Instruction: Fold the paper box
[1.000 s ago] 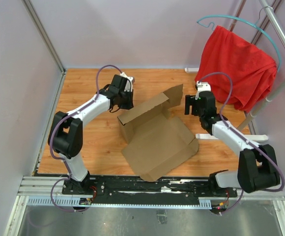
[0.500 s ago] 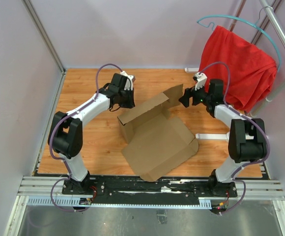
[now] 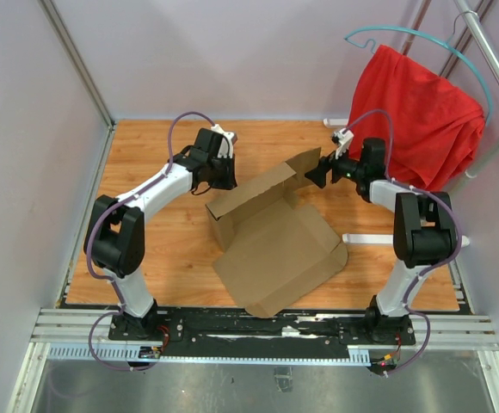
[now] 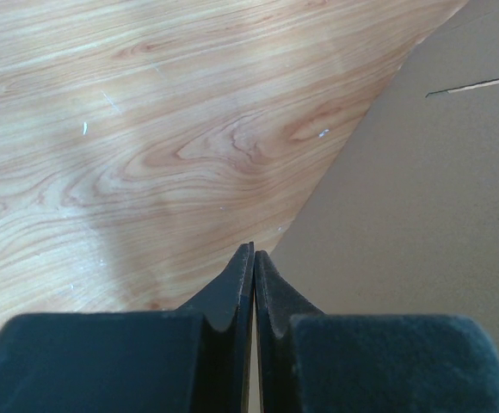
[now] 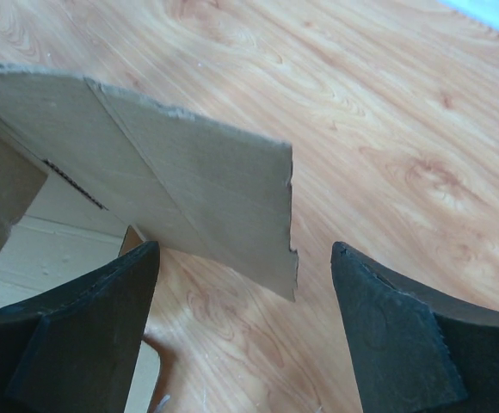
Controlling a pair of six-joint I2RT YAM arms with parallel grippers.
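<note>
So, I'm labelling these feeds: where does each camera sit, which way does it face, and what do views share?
Top external: above and behind, looking down at wooden table, plain brown cardboard box, red cloth; both arms show.
Left wrist: on that wrist, looking down at wood and a box panel; shut left gripper shows.
Right wrist: faces a raised box flap; open right gripper shows.
Shared: the box.

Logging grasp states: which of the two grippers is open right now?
The right gripper: its fingers stand wide apart, a raised flap of the paper box showing between them. The left gripper is pressed shut beside the box's edge.
</note>
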